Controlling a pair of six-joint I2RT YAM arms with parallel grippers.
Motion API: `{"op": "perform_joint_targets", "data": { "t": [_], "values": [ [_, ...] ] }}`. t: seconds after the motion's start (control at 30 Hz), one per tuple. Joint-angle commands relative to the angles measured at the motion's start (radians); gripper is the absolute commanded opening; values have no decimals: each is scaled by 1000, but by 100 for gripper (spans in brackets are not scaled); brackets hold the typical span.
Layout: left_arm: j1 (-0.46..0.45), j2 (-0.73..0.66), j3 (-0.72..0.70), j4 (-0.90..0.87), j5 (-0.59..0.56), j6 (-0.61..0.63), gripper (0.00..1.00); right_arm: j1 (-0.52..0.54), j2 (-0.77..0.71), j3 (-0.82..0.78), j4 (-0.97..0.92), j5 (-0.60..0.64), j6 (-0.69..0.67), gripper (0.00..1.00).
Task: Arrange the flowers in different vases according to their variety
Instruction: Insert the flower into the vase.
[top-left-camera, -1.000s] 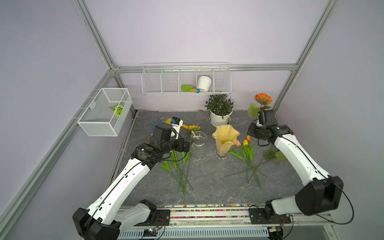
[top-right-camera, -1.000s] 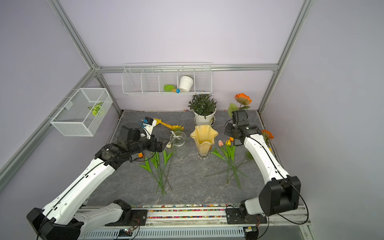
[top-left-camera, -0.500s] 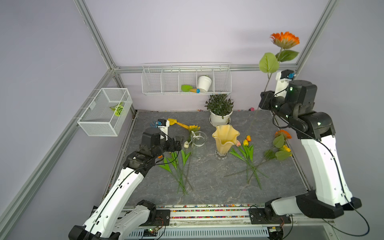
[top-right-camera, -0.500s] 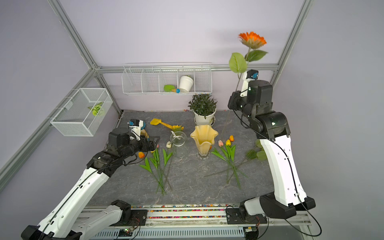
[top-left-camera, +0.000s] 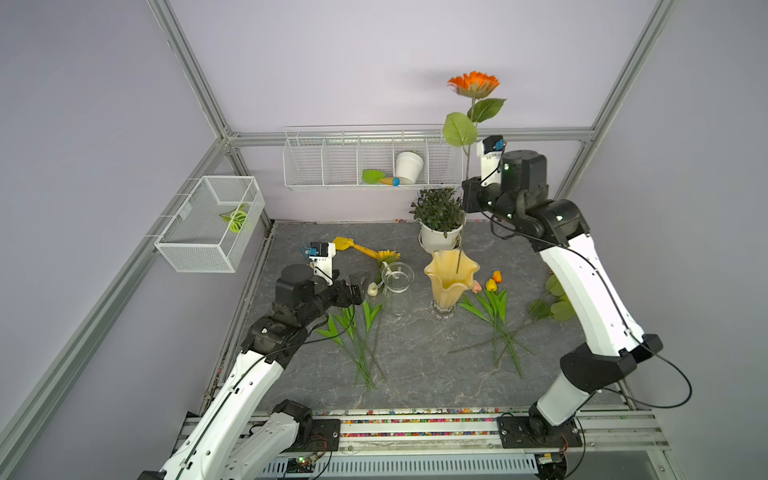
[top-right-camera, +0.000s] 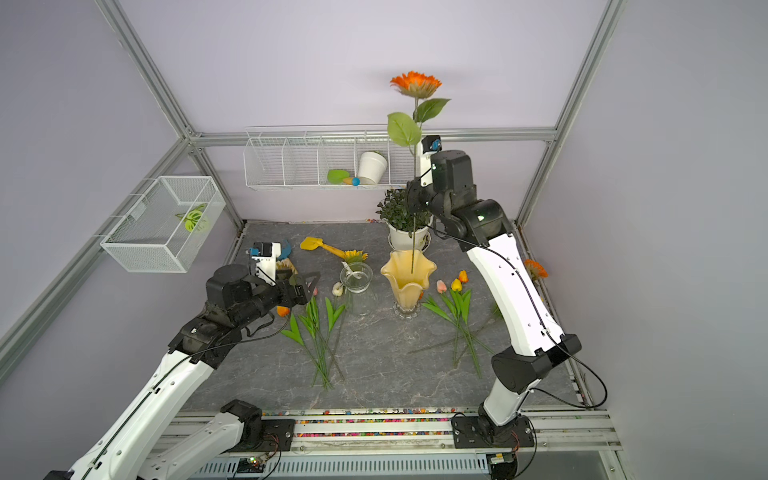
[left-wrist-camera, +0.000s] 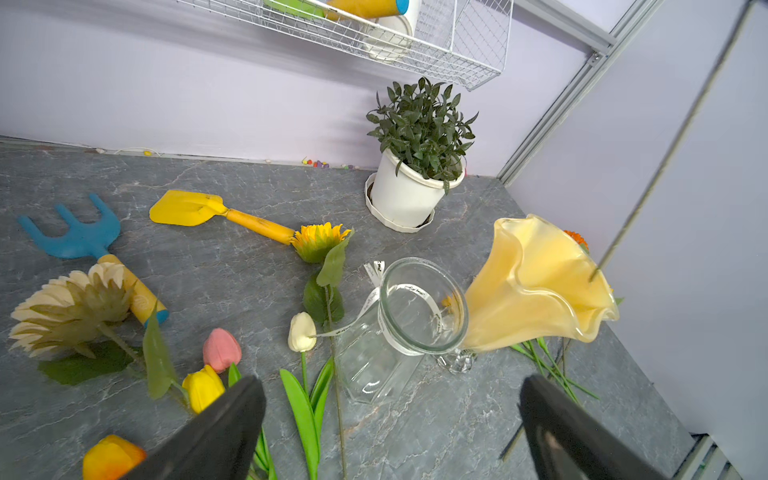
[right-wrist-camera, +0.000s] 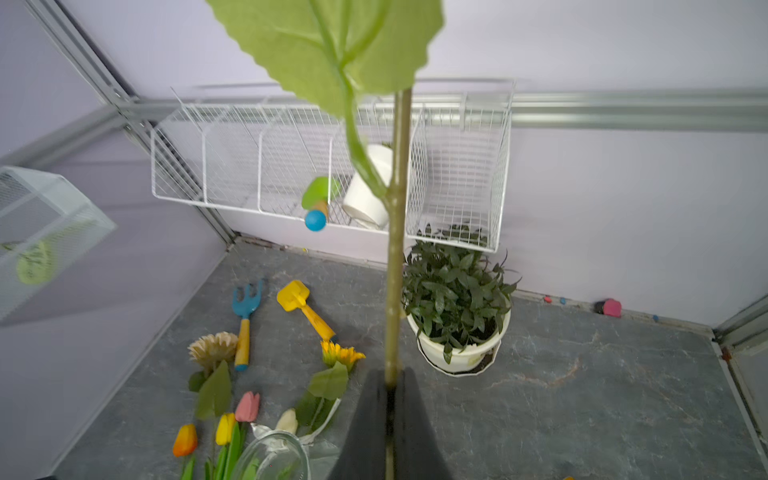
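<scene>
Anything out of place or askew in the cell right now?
The white pot in the wall rack sits tilted, not upright. Small coloured bits lie scattered along the foot of the back wall.

Both top views: high at front, tilted down at back wall, same grey marbled worktop (top-left-camera: 415, 374). Left wrist cam: low, close to clear glass flask-shaped vase (left-wrist-camera: 399, 328); right wrist cam: high, just behind green stem of orange sunflower-like flower (right-wrist-camera: 395, 249); both face white wire wall shelf (left-wrist-camera: 457, 41).

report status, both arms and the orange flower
Right end effector shut on stem of orange flower, held upright. Stem tip at pale-yellow vase mouth. Left end effector open, empty, near clear vase. Nothing blocking the vase mouth.
</scene>
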Motion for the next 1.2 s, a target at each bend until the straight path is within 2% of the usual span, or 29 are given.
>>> {"op": "perform_joint_targets", "data": {
  "t": [0.0, 0.17, 0.3, 0.33, 0.47, 0.6, 0.87, 1.0, 1.17],
  "values": [
    [7, -42, -13, 75, 23, -14, 100, 5, -70, -155, 185, -13, -16, 0],
    [7, -65, -14, 70, 15, -7, 100, 6, -132, -406, 368, -15, -13, 0],
    [7, -65, -14, 62, 16, -9, 100, 6, -159, -523, 410, -16, 8, 0],
    [7, -62, -13, 62, 18, -12, 100, 5, -167, -548, 412, -19, 16, 4],
    [7, -50, -10, 59, 25, -19, 100, 6, -201, -627, 412, -36, 41, 37],
    [7, -37, 7, 38, 31, -24, 100, 9, -240, -667, 385, -39, 49, 49],
    [7, 19, 83, -130, -12, -46, 100, 33, -341, -670, 247, -121, 19, 54],
    [7, 90, 139, -301, -55, -93, 100, 85, -386, -633, 128, -164, -53, 54],
    [7, 183, 117, -389, -77, -169, 99, 159, -407, -576, -31, -170, -101, 53]
  ]
}}
